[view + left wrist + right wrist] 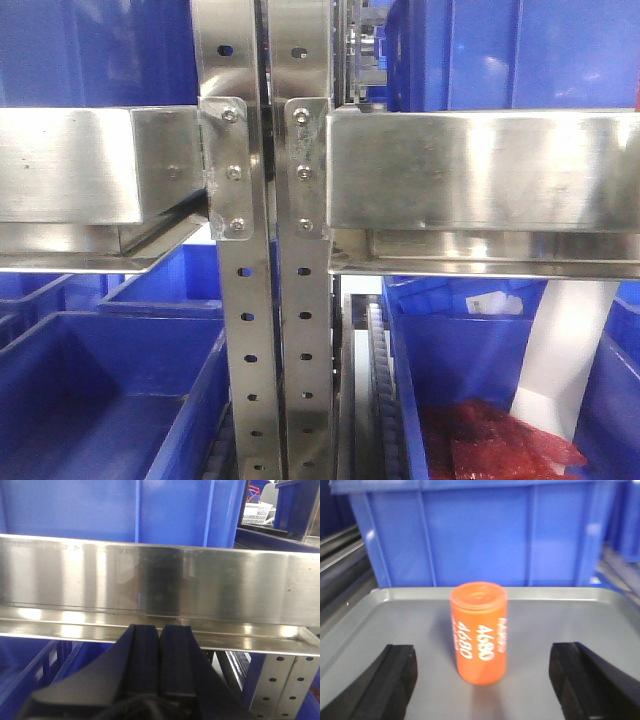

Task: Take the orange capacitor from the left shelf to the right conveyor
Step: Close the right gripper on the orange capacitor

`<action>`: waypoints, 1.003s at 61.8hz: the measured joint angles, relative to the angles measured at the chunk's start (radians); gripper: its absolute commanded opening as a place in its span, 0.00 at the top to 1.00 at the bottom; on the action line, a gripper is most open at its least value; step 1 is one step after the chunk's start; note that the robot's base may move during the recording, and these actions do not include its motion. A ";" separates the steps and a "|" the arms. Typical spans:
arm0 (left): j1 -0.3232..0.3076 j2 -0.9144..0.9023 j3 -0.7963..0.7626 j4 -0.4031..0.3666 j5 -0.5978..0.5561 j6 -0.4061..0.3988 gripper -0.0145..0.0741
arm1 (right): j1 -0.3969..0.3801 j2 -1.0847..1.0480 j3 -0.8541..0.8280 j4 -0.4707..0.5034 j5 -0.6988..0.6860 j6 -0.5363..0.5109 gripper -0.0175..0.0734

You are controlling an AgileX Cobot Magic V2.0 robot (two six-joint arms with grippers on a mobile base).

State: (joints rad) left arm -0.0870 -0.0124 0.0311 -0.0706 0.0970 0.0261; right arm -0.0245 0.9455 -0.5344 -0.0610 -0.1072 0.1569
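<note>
Idling left gripper (160,630): black jaws pressed shut on nothing, facing the shiny stainless steel shelf beam (160,585), likely kept clear of the work.
Small orange capacitor cylinder (479,632): upright on a grey rimmed metal tray (395,597), before a blue plastic bin (480,535).
Right gripper (482,652): jaws wide apart, flanking it untouched, seemingly poised to grasp.

A small orange capacitor (479,632), a can-like cylinder with white "4680" printed twice down its side, stands upright midway between the widely spread fingers of the right gripper (482,652), touching neither. The left shelf (150,580) is a shiny stainless steel rack with perforated upright posts and bolted brackets. One of its broad horizontal beams runs straight across just ahead of the left gripper (160,630), whose fingers are pressed together.
</note>
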 measured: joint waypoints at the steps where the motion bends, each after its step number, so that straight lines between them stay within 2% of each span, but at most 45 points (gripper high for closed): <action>1: 0.000 0.000 0.000 0.000 0.000 0.000 0.98 | 0.000 0.011 0.000 0.000 -0.009 0.000 0.11; 34: 0.000 0.000 0.000 0.000 0.000 0.000 0.98 | 0.000 0.313 -0.008 -0.032 -0.336 0.000 0.11; 62: 0.000 0.000 0.000 0.000 0.000 0.000 0.98 | -0.011 0.412 -0.081 -0.034 -0.361 0.000 0.11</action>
State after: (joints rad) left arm -0.0870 -0.0124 0.0311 -0.0706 0.0970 0.0261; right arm -0.0353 1.3578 -0.6151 -0.0949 -0.4681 0.1569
